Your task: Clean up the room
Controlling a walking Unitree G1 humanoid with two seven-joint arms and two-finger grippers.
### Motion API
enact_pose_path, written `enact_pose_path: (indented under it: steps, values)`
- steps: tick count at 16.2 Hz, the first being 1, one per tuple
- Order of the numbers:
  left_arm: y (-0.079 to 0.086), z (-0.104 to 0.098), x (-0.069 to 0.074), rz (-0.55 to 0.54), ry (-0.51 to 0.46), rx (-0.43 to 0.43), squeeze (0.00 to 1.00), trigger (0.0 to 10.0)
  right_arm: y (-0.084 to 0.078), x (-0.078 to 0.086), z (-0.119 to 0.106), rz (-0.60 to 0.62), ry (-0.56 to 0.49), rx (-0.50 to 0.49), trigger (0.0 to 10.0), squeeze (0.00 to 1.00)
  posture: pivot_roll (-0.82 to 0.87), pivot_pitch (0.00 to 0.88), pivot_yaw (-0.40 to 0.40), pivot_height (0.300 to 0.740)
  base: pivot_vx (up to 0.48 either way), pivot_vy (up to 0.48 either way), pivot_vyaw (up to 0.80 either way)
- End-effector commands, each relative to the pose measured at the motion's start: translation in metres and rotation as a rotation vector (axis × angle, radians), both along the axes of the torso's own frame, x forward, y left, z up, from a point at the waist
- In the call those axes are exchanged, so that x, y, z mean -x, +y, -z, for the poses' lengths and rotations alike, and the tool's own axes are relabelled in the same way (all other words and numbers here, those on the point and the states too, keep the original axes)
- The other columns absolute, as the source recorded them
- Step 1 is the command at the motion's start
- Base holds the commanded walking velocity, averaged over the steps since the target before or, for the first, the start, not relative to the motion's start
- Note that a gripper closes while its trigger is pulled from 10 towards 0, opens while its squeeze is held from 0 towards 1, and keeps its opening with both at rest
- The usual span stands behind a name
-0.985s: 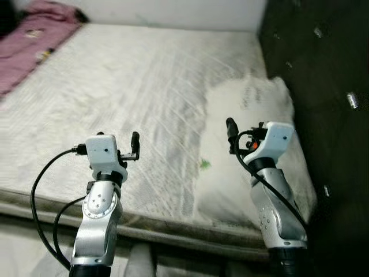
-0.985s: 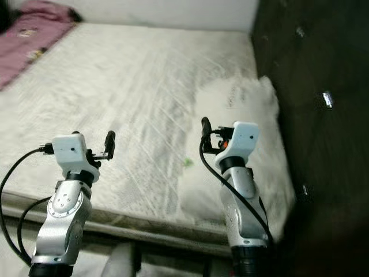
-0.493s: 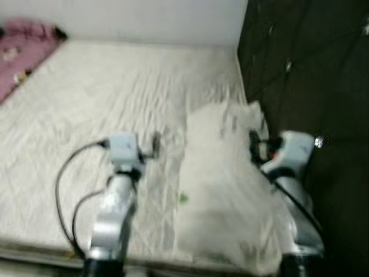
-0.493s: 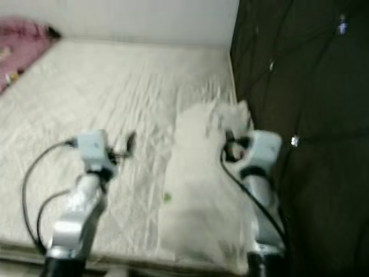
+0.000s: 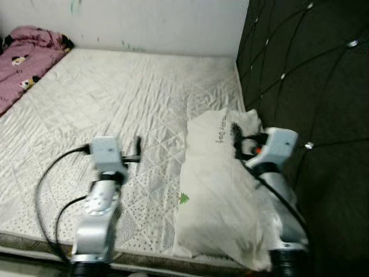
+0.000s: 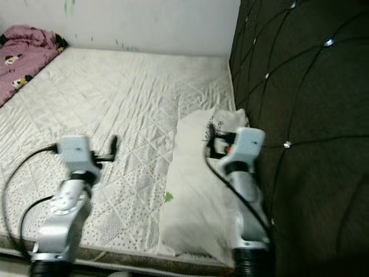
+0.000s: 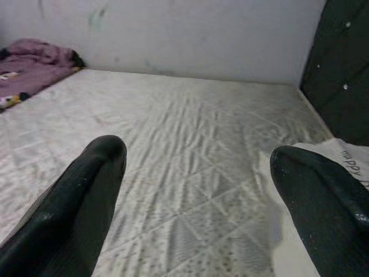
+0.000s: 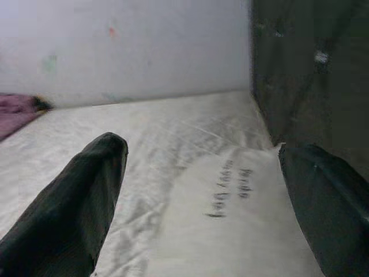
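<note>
A white pillow lay on the mattress, right beside the dark padded headboard. It had dark writing near its top and a small green mark lower down, but the words were too blurry to read. The mattress was pale with a stitched pattern. A pink blanket sat at the far corner by the white wall. The right gripper hung over the pillow, fingers spread and empty. The left gripper hung over the mattress, spread and empty too.
</note>
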State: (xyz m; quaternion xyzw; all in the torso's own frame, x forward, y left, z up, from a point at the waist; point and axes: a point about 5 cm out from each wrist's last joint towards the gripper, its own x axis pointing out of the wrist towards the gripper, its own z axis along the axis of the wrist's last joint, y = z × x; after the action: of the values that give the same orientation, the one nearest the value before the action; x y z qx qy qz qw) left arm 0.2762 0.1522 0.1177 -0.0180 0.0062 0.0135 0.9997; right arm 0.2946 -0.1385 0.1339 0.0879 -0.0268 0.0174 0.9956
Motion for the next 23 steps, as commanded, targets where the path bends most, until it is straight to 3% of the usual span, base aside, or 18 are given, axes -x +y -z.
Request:
enact_pose_path:
  steps: [1,3,7,10,11,12,16,20,22,23]
  values:
    - [-0.002,-0.002,0.0,0.008,-0.004,0.007,0.0,10.0,0.0,0.0,0.002,-0.002,0.032,-0.029,10.0,0.0,0.03,0.0,0.019,0.74,0.0,0.0,0.0]
    - [-0.002,-0.002,0.0,0.007,-0.005,0.015,0.0,10.0,0.004,0.0,0.011,-0.022,0.097,-0.035,10.0,0.0,0.03,0.0,0.018,0.74,0.0,0.0,0.0]
    - [-0.003,-0.002,0.0,0.012,-0.006,0.023,0.0,10.0,0.009,0.002,0.015,-0.058,0.115,-0.045,10.0,0.0,0.03,0.0,0.018,0.74,0.0,0.0,0.0]
    - [-0.003,-0.002,0.0,0.021,-0.008,0.027,0.0,10.0,0.016,0.002,0.016,-0.085,0.119,0.043,10.0,0.0,0.03,0.0,0.019,0.74,0.0,0.439,0.0]
    - [-0.003,-0.002,0.0,0.021,-0.009,0.027,0.0,10.0,0.017,0.003,0.016,-0.094,0.115,0.034,10.0,0.0,0.03,0.0,0.019,0.74,0.0,0.48,0.0]
    - [-0.003,-0.002,0.0,0.02,-0.008,0.028,0.0,10.0,0.018,0.005,0.015,-0.127,0.111,-0.056,10.0,0.0,0.03,0.0,0.02,0.74,0.0,0.48,0.0]
    - [-0.003,-0.003,-0.001,0.025,-0.013,0.038,0.0,10.0,0.023,0.007,0.018,-0.165,0.146,-0.059,10.0,0.0,0.04,0.0,0.018,0.74,0.0,0.48,0.0]
    - [-0.005,-0.004,0.0,0.04,-0.022,0.064,0.0,10.0,0.023,0.007,0.019,-0.168,0.153,-0.037,10.0,0.0,0.03,0.0,0.019,0.74,0.0,0.48,0.0]
    - [-0.006,-0.004,0.0,0.061,-0.029,0.084,0.0,10.0,0.022,0.004,0.02,-0.149,0.133,0.06,10.0,0.0,0.03,0.0,0.019,0.74,0.0,0.48,0.0]
    - [-0.007,-0.004,0.0,0.068,-0.03,0.092,0.0,10.0,0.024,0.005,0.019,-0.172,0.12,0.045,10.0,0.0,0.03,0.0,0.019,0.74,0.0,0.48,0.0]
